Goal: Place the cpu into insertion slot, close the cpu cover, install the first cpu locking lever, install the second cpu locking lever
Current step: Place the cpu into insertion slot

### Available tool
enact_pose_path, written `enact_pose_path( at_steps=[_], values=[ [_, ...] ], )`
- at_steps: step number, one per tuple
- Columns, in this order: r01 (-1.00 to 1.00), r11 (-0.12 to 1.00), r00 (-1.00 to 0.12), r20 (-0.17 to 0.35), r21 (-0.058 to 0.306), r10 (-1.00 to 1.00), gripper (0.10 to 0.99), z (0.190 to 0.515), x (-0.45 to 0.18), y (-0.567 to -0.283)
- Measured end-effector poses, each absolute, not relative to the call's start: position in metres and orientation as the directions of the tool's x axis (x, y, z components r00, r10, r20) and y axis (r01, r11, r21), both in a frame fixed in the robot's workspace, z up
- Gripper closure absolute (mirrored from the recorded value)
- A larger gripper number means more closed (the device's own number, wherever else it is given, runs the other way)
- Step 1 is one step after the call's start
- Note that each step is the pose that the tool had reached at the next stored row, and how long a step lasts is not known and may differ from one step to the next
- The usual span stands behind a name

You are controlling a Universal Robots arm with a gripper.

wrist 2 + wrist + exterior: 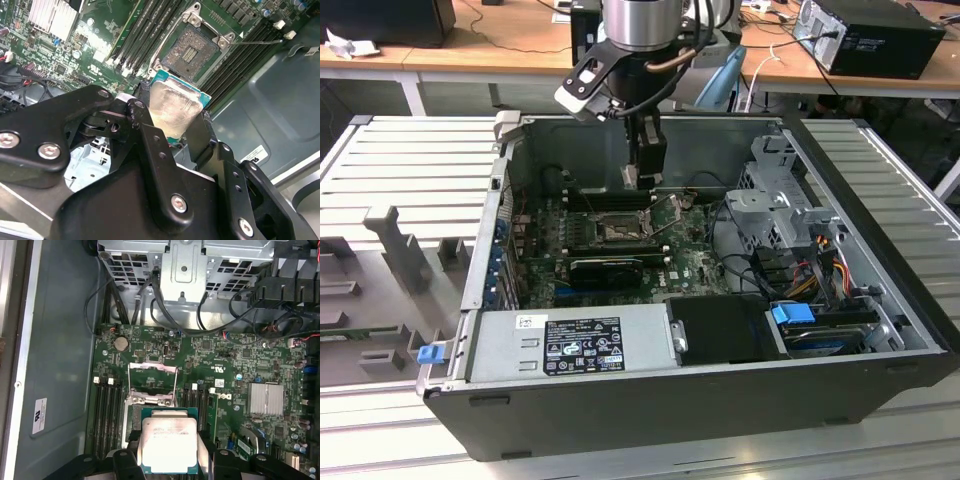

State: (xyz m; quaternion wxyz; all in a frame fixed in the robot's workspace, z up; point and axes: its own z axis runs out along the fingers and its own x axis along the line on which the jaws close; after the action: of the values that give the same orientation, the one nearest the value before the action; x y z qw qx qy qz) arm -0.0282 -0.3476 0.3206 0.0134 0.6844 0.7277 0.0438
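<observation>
My gripper (172,117) is shut on the cpu (175,107), a pale square chip with a green edge, held by two opposite sides between black fingers (145,130). In the first wrist view the cpu (167,442) hangs over the near part of the insertion slot (131,422) and hides most of it. The cpu cover (152,368) lies swung open beyond the slot. In the second wrist view the insertion slot (192,50) shows its dark centre, bare, a short way past the chip. In the exterior view the gripper (642,178) hovers above the slot (618,232).
The green motherboard (695,262) lies in an open black computer case (650,400). Memory slots (107,410) flank the socket. A thin lever (260,42) sticks out beside it. The drive cage (775,205), cables (150,300), a heatsink (266,399) and the power supply (570,345) stand around.
</observation>
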Motion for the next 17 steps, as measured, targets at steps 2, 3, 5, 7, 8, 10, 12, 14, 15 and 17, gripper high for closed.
enact_pose_path(
  at_steps=[2,3,5,7,8,10,12,14,15,17],
  values=[
    [0.996,0.046,-0.049,0.040,0.082,0.998,0.557,0.320,-0.028,-0.348],
    [0.996,0.034,-0.038,0.041,0.082,0.998,0.557,0.320,-0.028,-0.348],
    [0.997,0.001,-0.004,0.040,0.080,0.999,0.557,0.318,-0.028,-0.348],
    [0.997,-0.025,0.022,0.039,0.078,0.999,0.557,0.316,-0.028,-0.348],
    [0.996,-0.045,0.043,0.039,0.076,0.998,0.557,0.315,-0.028,-0.348],
    [0.996,-0.057,0.054,0.038,0.070,0.998,0.557,0.309,-0.028,-0.348],
    [0.996,-0.057,0.054,0.038,0.067,0.998,0.557,0.303,-0.028,-0.348],
    [0.997,-0.057,0.054,0.038,0.060,0.998,0.557,0.298,-0.028,-0.348],
    [0.997,-0.057,0.055,0.037,0.051,0.998,0.557,0.296,-0.028,-0.348],
    [0.997,-0.057,0.055,0.037,0.045,0.998,0.557,0.291,-0.028,-0.348]
  ],
)
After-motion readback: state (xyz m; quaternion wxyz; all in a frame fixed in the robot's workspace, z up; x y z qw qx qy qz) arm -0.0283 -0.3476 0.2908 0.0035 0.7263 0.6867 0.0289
